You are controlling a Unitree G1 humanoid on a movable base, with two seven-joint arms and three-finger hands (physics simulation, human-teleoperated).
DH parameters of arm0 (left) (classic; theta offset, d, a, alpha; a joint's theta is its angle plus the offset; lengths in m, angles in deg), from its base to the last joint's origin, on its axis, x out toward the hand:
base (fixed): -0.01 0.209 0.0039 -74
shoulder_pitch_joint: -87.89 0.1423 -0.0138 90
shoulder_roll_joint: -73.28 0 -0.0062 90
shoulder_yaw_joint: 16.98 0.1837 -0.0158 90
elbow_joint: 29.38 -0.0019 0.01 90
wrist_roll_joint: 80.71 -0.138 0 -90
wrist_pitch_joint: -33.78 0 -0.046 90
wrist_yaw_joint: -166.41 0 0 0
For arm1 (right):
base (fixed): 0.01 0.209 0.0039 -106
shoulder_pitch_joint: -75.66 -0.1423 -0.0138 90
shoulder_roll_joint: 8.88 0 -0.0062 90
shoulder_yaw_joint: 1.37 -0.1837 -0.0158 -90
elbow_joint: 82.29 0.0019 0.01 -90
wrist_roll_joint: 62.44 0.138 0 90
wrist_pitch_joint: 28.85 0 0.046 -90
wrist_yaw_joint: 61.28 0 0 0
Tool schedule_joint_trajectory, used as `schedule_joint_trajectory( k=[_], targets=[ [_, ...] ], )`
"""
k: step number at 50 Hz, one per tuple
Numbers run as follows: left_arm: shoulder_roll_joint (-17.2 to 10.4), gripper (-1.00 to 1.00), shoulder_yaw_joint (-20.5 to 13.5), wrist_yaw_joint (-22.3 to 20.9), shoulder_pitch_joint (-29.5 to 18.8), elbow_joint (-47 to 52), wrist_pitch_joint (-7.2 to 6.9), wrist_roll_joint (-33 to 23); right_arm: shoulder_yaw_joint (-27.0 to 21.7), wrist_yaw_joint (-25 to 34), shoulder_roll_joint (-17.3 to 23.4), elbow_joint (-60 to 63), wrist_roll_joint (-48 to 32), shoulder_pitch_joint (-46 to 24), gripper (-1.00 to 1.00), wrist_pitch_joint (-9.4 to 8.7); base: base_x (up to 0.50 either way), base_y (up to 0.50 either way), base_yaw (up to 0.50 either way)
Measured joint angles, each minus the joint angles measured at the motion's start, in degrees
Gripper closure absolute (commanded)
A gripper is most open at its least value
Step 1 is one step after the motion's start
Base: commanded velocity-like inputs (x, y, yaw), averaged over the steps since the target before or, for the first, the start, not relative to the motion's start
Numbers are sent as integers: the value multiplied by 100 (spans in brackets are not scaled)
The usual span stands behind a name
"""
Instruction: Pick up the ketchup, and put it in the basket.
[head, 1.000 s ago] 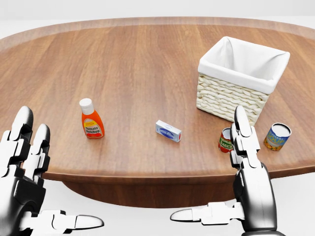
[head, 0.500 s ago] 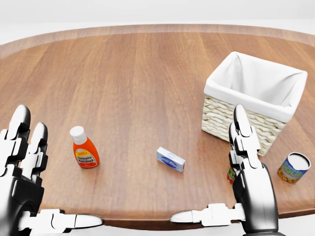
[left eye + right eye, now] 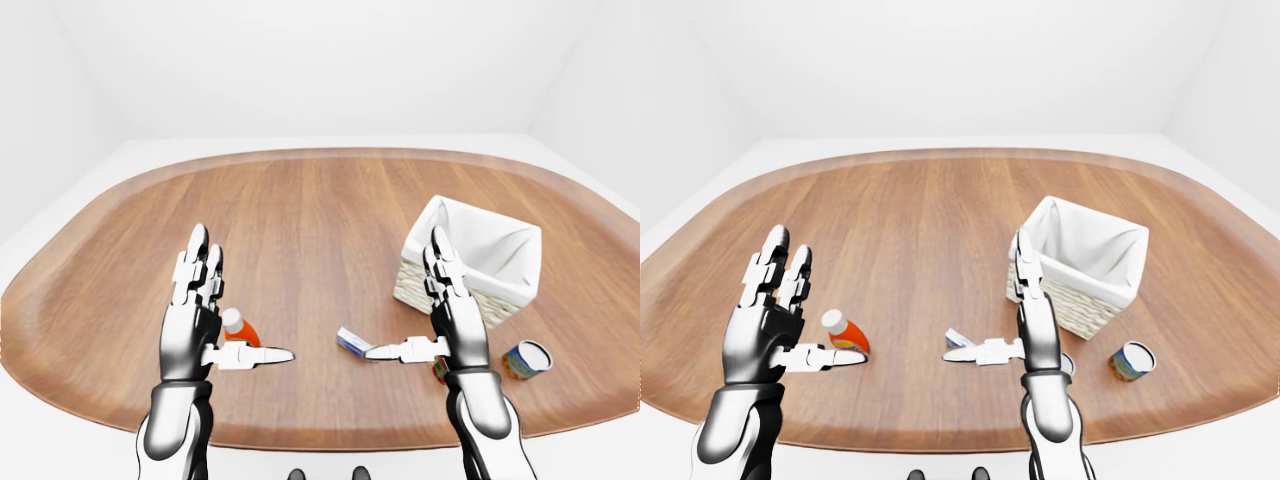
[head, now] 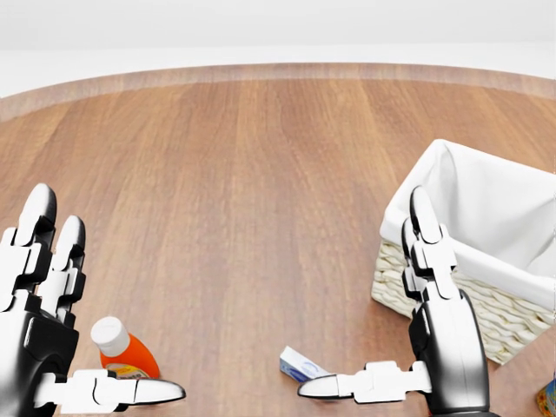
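Observation:
The ketchup (image 3: 845,335) is a small orange-red bottle with a white cap, standing on the wooden table (image 3: 300,220). It is just right of my left hand (image 3: 818,305), near the thumb, not touching. In the head view the ketchup (image 4: 122,347) is at the bottom left. The basket (image 3: 470,300) is woven with a white liner and stands to the right, behind my right hand (image 3: 405,295). Both hands are raised, open and empty, fingers up and thumbs pointing inward.
A small white and blue box (image 3: 352,342) lies between the hands. A blue and yellow can (image 3: 526,358) stands right of the right hand. A second can (image 3: 1065,362) is mostly hidden behind that hand. The table's near edge (image 3: 330,440) runs under both wrists.
The camera has moved toward the table: ketchup, box and basket slid down and grew in the head view. Both hands keep the same open pose and place in the picture.

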State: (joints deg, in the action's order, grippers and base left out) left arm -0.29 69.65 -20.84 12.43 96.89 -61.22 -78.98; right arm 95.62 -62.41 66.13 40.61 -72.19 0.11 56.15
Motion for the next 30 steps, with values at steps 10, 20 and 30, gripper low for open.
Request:
schedule_joint_trajectory(
  k=[10, 20, 30],
  targets=[
    [1, -100, 16, -3, -6, 19, 0, -29, 27, -7, 8, -12, -32, -38, -100, 0, 50, 0, 0],
    [3, -100, 14, -13, 7, 8, 0, 7, 24, -63, 0, -64, -93, -27, -100, 0, 15, 0, 0],
    [-3, -100, 15, -25, 19, 9, 0, 6, 22, -84, -3, -98, -118, -30, -100, 5, 0, 0, 0]
  ],
)
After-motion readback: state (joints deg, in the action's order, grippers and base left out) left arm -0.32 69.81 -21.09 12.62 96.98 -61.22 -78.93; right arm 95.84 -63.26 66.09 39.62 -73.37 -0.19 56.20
